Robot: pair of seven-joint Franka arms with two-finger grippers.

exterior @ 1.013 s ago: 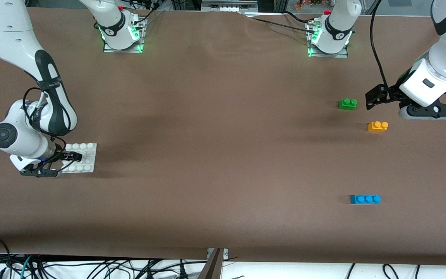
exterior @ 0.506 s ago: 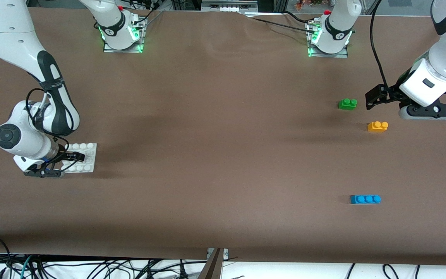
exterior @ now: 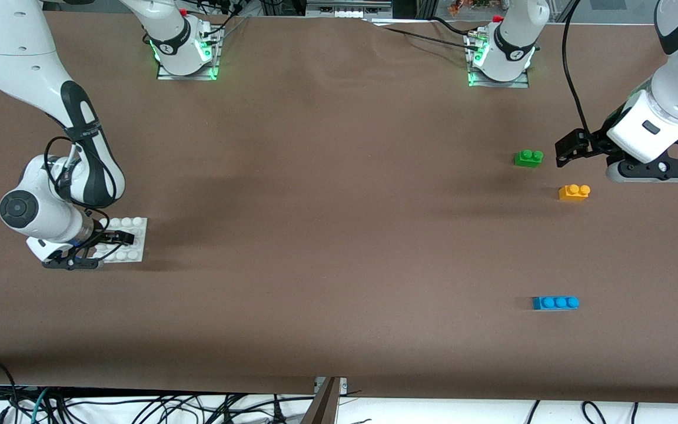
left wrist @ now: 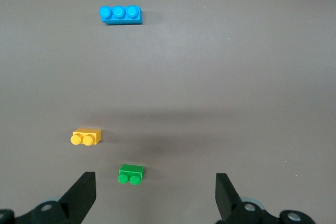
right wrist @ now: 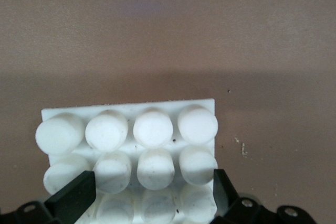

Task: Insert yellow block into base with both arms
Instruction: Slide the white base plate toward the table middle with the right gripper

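The yellow block (exterior: 574, 192) lies on the table at the left arm's end; it also shows in the left wrist view (left wrist: 86, 137). My left gripper (exterior: 568, 148) is open and empty, up in the air beside the green brick (exterior: 528, 158), with the yellow block a little nearer the front camera. In the left wrist view (left wrist: 152, 198) its fingers stand wide apart. The white studded base (exterior: 134, 235) lies flat at the right arm's end. My right gripper (exterior: 120, 238) is open, low over the base (right wrist: 131, 140), its fingers (right wrist: 73, 195) either side of the studs.
A green two-stud brick (left wrist: 130, 174) lies close to the yellow block. A blue three-stud brick (exterior: 555, 302) lies nearer the front camera, also in the left wrist view (left wrist: 121, 14). Brown table cover (exterior: 327, 235) spans the middle.
My right gripper has slid a little farther over the base, toward the left arm's end. The left arm and the bricks have not moved.
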